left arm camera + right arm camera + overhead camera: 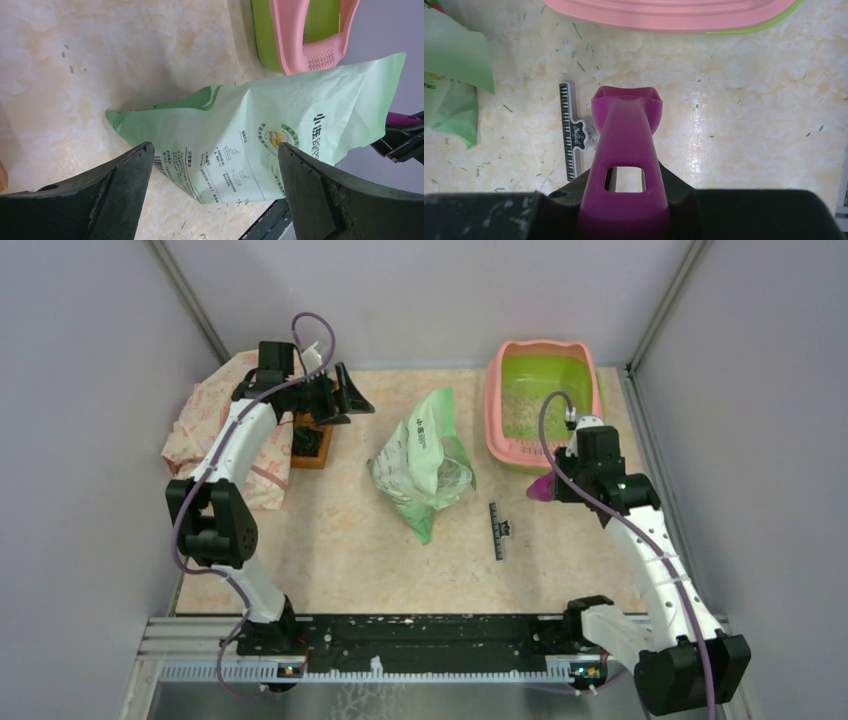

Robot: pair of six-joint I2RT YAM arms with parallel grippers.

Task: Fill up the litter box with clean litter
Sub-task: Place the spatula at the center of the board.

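Note:
The litter box [492,412], pink-rimmed with a lime-green basin, stands at the back right, and a thin patch of pale clean litter [517,412] lies in it. Just in front of the box, above the table, my right gripper [570,478] is shut on the handle of a purple scoop [626,125]. The scoop's bowl points toward the box's pink rim [674,15]. A light green printed bag [425,460] lies mid-table. My left gripper [350,400] hovers at the back left, wide open and holding nothing. In the left wrist view the bag [260,135] shows beyond the left gripper [215,165].
A black bag clip [498,530] lies on the table between the bag and the right arm. A small brown wooden tray [312,445] and a crumpled patterned cloth [215,420] sit at the back left. Grey walls close in the sides and back.

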